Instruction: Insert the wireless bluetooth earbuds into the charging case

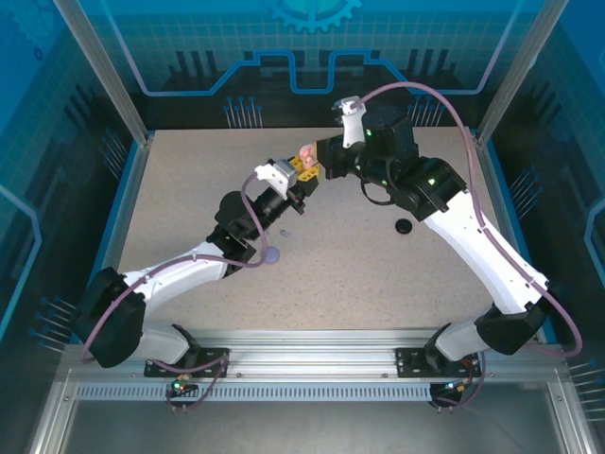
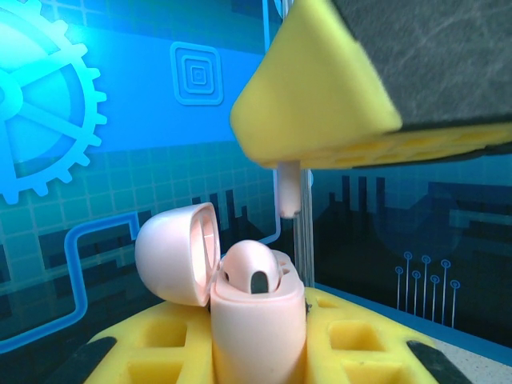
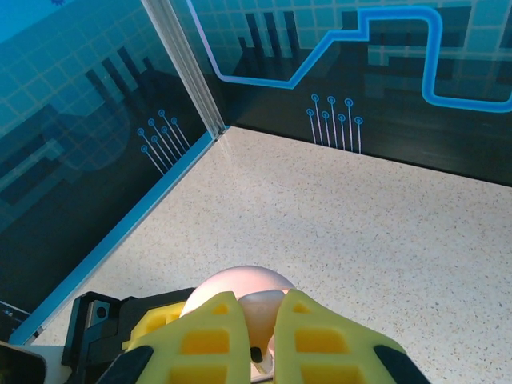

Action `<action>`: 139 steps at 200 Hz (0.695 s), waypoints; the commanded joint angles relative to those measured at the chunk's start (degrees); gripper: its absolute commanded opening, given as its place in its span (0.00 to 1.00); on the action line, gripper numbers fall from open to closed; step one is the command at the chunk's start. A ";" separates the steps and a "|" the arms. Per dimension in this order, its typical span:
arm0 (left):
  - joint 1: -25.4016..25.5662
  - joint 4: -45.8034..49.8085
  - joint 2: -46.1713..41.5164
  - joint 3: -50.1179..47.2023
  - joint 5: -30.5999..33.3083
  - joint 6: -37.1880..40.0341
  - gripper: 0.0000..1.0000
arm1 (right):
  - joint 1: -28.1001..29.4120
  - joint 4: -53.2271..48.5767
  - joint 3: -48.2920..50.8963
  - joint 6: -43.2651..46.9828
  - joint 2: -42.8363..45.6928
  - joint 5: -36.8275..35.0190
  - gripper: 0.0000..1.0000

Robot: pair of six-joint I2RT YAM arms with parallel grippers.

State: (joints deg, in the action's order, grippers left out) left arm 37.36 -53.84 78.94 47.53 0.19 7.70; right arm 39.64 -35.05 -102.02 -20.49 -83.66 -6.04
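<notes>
- L arm: left gripper [image 1: 304,173] jaws clamped on the body of the pink charging case [image 2: 258,324]. Case is upright in the air over the far-centre of the tabletop [image 1: 189,199], lid [image 2: 178,252] flipped open to one side.
- One earbud [image 2: 252,272] looks seated in the case. We can't see the 2nd well from here.
- R arm: right gripper [image 3: 260,302] jaws closed on the head of the second pink earbud [image 2: 288,188]. Stem hangs down just above the case, not touching.
- Handling, our guess: bud is v. light, hard smooth plastic, rounded, so it can twist or slip in the pads. Holding the head w/ stem free suits insertion, stem vertical.
- Case: stiff shell, hinge prob. the weak pt, so we'd hold the body, not the lid.
- Lilac case [image 1: 272,253] + black case [image 1: 405,225] lie on the tabletop, well apart from both grippers.
</notes>
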 commanded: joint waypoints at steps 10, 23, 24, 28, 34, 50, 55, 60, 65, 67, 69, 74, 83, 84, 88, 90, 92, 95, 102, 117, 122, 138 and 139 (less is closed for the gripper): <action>0.60 -1.27 0.25 1.92 -0.19 1.08 0.00 | 0.88 1.14 -1.12 1.24 -0.96 -1.12 0.09; 0.59 -1.37 0.21 1.87 -0.19 1.06 0.00 | 0.86 1.28 -1.01 1.35 -1.23 -1.42 0.09; 0.60 -1.36 0.23 1.87 -0.19 1.07 0.00 | 0.87 1.29 -1.00 1.39 -1.24 -1.38 0.09; 0.52 -1.35 0.25 1.87 -0.19 1.08 0.00 | 0.88 1.26 -0.92 1.38 -1.37 -1.42 0.09; 0.60 -1.35 0.30 1.89 -0.19 1.11 0.00 | 0.89 1.21 -0.92 1.42 -1.55 -1.42 0.09; 0.58 -1.36 0.24 1.87 -0.01 1.13 0.00 | 0.88 1.12 -0.92 1.44 -1.84 -1.52 0.08; 0.57 -1.43 0.25 1.94 -0.01 1.17 0.00 | 0.75 1.12 -0.95 1.38 -1.86 -1.53 0.09; 0.53 -1.44 0.26 1.87 -0.01 1.25 0.00 | 0.72 1.05 -0.93 1.34 -1.95 -1.46 0.08; 0.56 -1.44 0.25 1.87 0.07 1.22 0.00 | 0.75 1.03 -0.92 1.38 -1.95 -1.38 0.08; 0.57 -1.44 0.30 1.87 0.03 1.25 0.00 | 0.71 1.03 -0.91 1.34 -2.04 -1.42 0.08; 0.60 -1.44 0.26 1.91 0.07 1.26 0.00 | 0.75 1.03 -0.93 1.33 -2.04 -1.38 0.08; 0.53 -1.50 0.25 1.91 0.08 1.26 0.00 | 0.76 0.95 -0.93 1.33 -2.04 -1.40 0.08; 0.60 -1.58 0.26 1.91 0.06 1.25 0.00 | 0.74 0.92 -0.86 1.33 -2.04 -1.34 0.08; 0.60 -1.55 0.26 1.89 0.11 1.30 0.00 | 0.76 0.89 -0.84 1.33 -2.04 -1.34 0.08; 0.55 -1.55 0.25 1.84 0.11 1.33 0.00 | 0.78 0.87 -0.74 1.33 -2.05 -1.34 0.08; 0.52 -1.60 0.25 1.79 0.13 1.30 0.00 | 0.79 0.86 -0.69 1.33 -2.04 -1.30 0.08; 0.52 -1.61 0.23 1.78 0.16 1.34 0.00 | 0.79 0.86 -0.65 1.33 -2.04 -1.33 0.08; 0.53 -1.73 0.17 1.74 0.12 1.25 0.00 | 0.70 0.81 -0.56 1.25 -2.04 -1.32 0.08; 0.54 -1.84 0.18 1.69 0.19 1.26 0.00 | 0.64 0.84 -0.39 1.08 -2.04 -1.41 0.08; 0.57 -1.79 0.16 1.69 0.33 1.32 0.00 | 0.53 0.72 0.16 0.63 -1.95 -1.24 0.07; 0.60 -1.79 0.17 1.69 0.41 1.38 0.00 | 0.53 0.75 0.32 0.53 -1.86 -1.14 0.07; 0.60 -1.79 0.08 1.69 0.43 1.44 0.00 | 0.52 0.62 0.59 0.35 -1.77 -0.80 0.07; 0.60 -1.79 0.08 1.73 0.43 1.44 0.00 | 0.52 0.61 0.63 0.31 -1.77 -0.72 0.07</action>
State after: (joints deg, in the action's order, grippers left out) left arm 37.36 -53.87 78.94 47.53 0.21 7.92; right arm 39.75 -35.05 -102.00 -19.88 -85.27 -7.05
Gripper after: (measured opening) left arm 0.224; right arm 0.073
